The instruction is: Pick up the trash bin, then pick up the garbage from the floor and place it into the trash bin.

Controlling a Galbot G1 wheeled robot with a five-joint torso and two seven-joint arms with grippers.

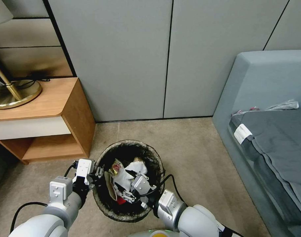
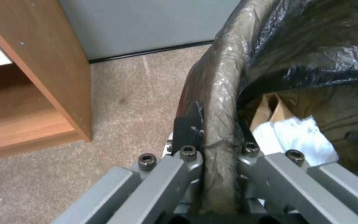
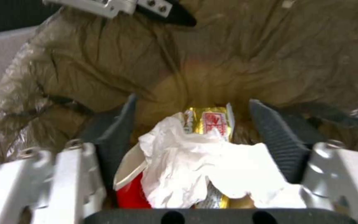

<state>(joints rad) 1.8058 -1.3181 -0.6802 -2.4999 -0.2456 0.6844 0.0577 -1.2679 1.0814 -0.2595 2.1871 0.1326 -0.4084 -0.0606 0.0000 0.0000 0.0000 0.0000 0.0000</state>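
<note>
Beside nightstand (image 1: 58, 108), left gripper (image 2: 218, 146) pinching trash bin (image 1: 105, 210) rim, right gripper (image 3: 195, 137) spread over garbage (image 3: 199, 161)

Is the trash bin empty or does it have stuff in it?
Not empty: the trash bin holds a white tissue, a gold wrapper and a brown paper bag.

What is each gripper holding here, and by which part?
The left gripper is shut on the trash bin, pinching its bag-covered rim. The right gripper is open inside the bin above the garbage, holding nothing.
</note>
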